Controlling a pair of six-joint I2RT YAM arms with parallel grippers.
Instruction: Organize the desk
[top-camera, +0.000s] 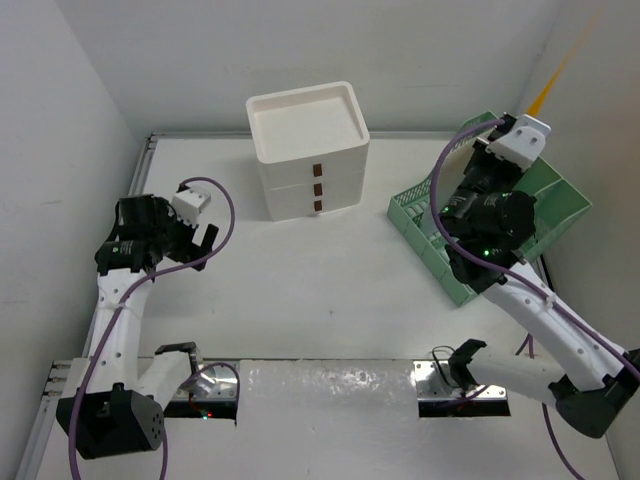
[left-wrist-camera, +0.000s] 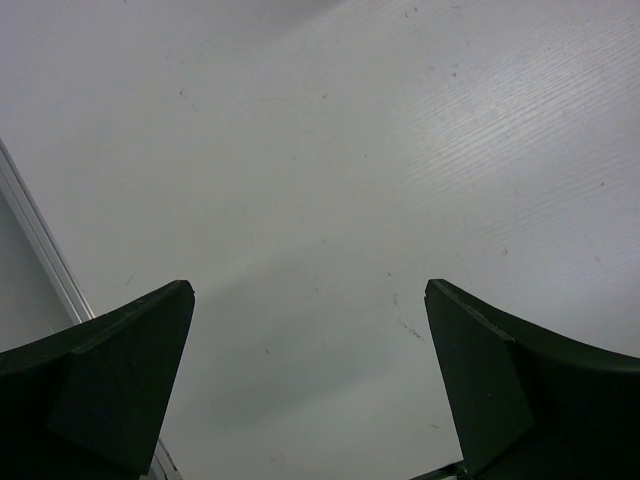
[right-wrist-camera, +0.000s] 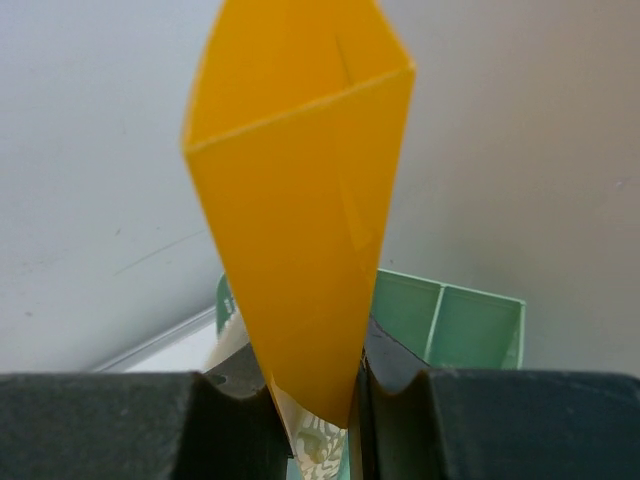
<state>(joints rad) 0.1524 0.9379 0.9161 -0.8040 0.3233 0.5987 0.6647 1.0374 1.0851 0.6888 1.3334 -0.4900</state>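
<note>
The desk (top-camera: 300, 290) is a wide white tabletop with metal rails. My left gripper (top-camera: 197, 243) hovers over its left side, open, and in the left wrist view nothing but bare desk (left-wrist-camera: 320, 150) lies between its dark fingers (left-wrist-camera: 120, 370). My right gripper (top-camera: 518, 140) is raised at the far right above the green rack (top-camera: 420, 215). It is shut on a yellow folded sheet (right-wrist-camera: 300, 200), pinched at its lower end and standing up from the jaws. The sheet's tip (top-camera: 548, 95) pokes out toward the wall. A patterned white sheet shows under it between the fingers.
A white three-drawer unit (top-camera: 308, 150) stands at the back centre. The green rack (right-wrist-camera: 450, 325) sits tilted at the right, close to the side wall. A silver rail (left-wrist-camera: 40, 250) runs along the desk's left edge beside my left gripper (left-wrist-camera: 310, 300).
</note>
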